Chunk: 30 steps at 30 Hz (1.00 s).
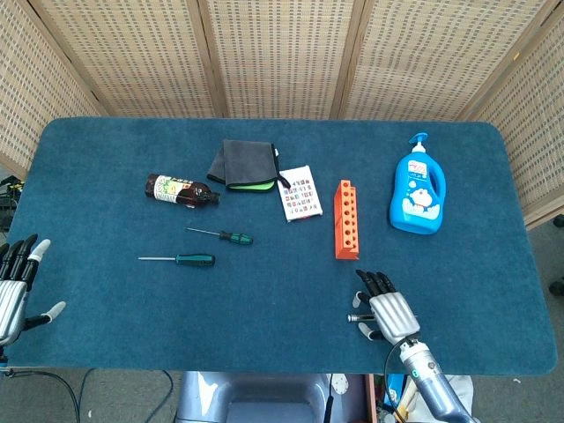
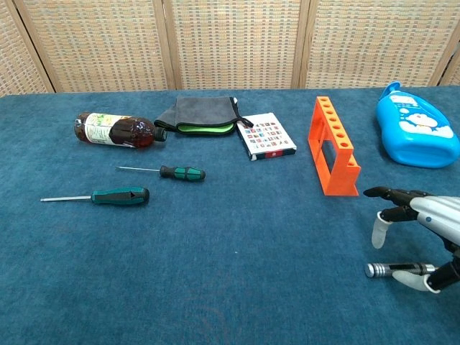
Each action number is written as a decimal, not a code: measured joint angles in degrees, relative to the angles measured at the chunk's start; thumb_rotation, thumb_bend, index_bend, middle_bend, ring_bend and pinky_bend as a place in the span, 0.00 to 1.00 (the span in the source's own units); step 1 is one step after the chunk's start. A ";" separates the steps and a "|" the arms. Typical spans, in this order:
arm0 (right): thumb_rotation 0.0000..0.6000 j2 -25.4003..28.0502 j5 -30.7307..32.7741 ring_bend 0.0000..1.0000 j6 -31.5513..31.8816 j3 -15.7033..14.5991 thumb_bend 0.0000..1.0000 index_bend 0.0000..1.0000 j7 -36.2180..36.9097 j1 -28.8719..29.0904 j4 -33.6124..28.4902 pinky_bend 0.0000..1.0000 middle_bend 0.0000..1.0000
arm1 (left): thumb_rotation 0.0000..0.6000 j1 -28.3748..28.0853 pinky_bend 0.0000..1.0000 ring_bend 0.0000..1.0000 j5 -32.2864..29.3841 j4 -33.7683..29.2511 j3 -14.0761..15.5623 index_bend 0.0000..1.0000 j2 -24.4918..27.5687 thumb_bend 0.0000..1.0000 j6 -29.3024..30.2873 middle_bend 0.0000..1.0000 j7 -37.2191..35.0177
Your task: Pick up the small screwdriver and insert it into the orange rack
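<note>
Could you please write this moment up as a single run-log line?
phase: reaching | right hand: over small screwdriver, fingers spread, no grip yet | left hand: open at table edge | orange rack: upright, holes empty

We see open blue surface between the right hand and the orange rack, which stands at twelve o'clock from it; nothing lies on that path. The blue soap bottle sits at three o'clock of the rack, apart from it, and the card pack at ten o'clock. Two green-handled screwdrivers and the brown bottle lie well off at nine o'clock, near the grey cloth.
</note>
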 measured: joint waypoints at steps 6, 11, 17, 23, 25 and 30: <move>1.00 0.03 0.86 0.00 -0.08 -0.08 0.28 0.44 0.70 0.16 0.40 0.01 0.03 | 1.00 -0.14 0.00 0.00 -0.05 -0.02 0.01 0.00 -0.12 0.00 -0.27 0.00 0.38; 1.00 -0.33 1.10 0.00 0.03 -0.22 0.28 0.45 1.10 0.33 0.73 0.01 0.04 | 1.00 -0.14 0.00 0.00 0.14 -0.12 0.08 0.00 -0.23 0.00 -0.17 0.00 0.65; 1.00 -0.98 1.52 0.00 -0.26 -0.39 0.28 0.45 1.01 0.70 1.18 0.01 0.04 | 1.00 -0.09 0.00 0.00 -0.03 -0.06 -0.03 0.00 -0.19 0.00 -0.09 0.00 0.35; 1.00 -1.68 2.20 0.00 -0.81 -0.54 0.28 0.47 1.00 1.05 1.97 0.01 0.05 | 1.00 -0.15 0.00 0.00 -0.21 0.04 -0.12 0.00 -0.14 0.00 -0.22 0.00 0.11; 1.00 -1.91 2.39 0.00 -0.94 -0.54 0.28 0.49 1.03 1.19 2.36 0.01 0.06 | 1.00 -0.15 0.00 0.00 -0.22 0.03 -0.12 0.00 -0.15 0.00 -0.24 0.00 0.13; 1.00 -2.41 2.68 0.00 -1.11 -0.63 0.28 0.52 1.38 1.51 2.95 0.02 0.08 | 1.00 -0.16 0.00 0.00 -0.36 0.04 -0.21 0.00 -0.19 0.00 -0.23 0.00 0.18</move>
